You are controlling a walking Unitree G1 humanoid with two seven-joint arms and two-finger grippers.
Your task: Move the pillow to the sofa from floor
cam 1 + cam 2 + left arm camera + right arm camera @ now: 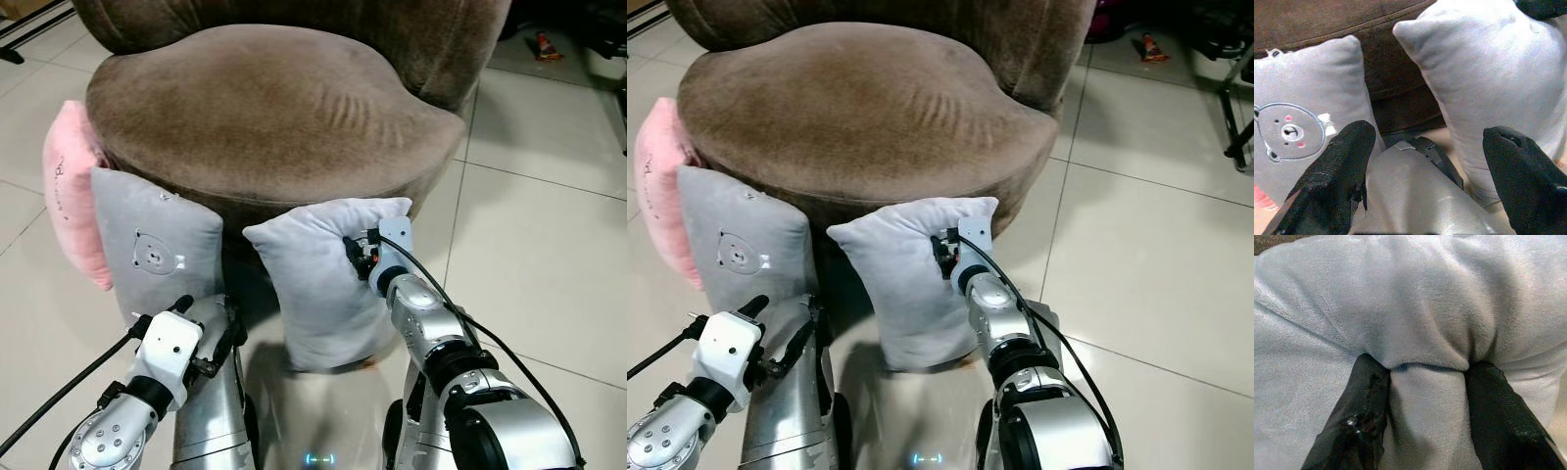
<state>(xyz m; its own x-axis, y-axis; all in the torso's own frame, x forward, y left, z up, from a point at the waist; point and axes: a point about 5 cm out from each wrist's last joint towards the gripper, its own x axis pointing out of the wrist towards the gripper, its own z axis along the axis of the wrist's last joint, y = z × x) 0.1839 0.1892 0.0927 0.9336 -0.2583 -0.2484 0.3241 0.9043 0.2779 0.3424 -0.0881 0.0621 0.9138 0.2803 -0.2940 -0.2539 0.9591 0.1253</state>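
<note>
Pillow [318,289], frame centre, stands on floor [549,245] against sofa [265,108] | right tool [1425,377] pinches its top fold | left tool [1425,161] released, lower left | lift clear of seat edge before releasing.

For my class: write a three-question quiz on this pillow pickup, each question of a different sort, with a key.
1. True or false: the right gripper pinches a fold of the plain grey pillow.
2. Which pillow leans nearest the left gripper? A) pink pillow B) bear pillow C) striped pillow
3. Fill in: the plain grey pillow stands on the ____ against the brown sofa.

Key
1. True.
2. B, the bear pillow; the pink pillow is behind it.
3. Floor.
</note>
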